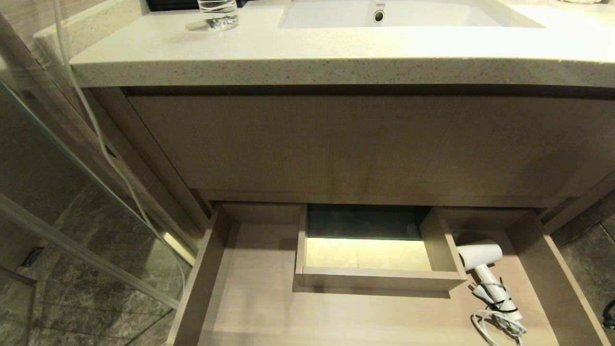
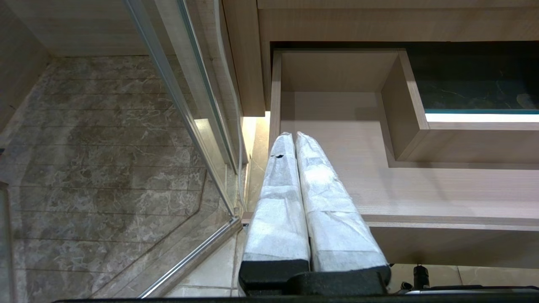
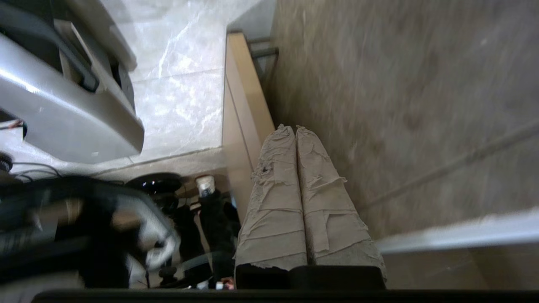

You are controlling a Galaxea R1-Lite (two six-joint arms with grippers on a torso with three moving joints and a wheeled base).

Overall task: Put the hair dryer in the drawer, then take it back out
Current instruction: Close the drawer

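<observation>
The hair dryer [image 1: 482, 265] lies inside the open drawer [image 1: 211, 269], on its floor just right of the boxed cutout [image 1: 375, 278], barrel toward the cabinet, handle and bundled cord [image 1: 499, 319] trailing toward the drawer's front edge. So I judge the putting-in done and the taking-out as my step now.

My right gripper [image 3: 294, 132] has its wrapped fingers pressed together and carries nothing; it is not over the drawer, and faces a mottled brown stone-tile surface beside a pale edge board. My left gripper [image 2: 293, 136] is likewise closed and empty, hanging over the drawer's left front corner, well away from the hair dryer, with the cutout between them.

To do this well, I should bring the right gripper in over the drawer to the right of the cutout and spread the fingers before descending. The handle, just behind the barrel, looks like the best place to grip: narrower than the barrel and clear of the cutout wall. I would avoid pinching the cord, lift straight up until the cord clears the drawer's front, and watch that it does not snag.
</observation>
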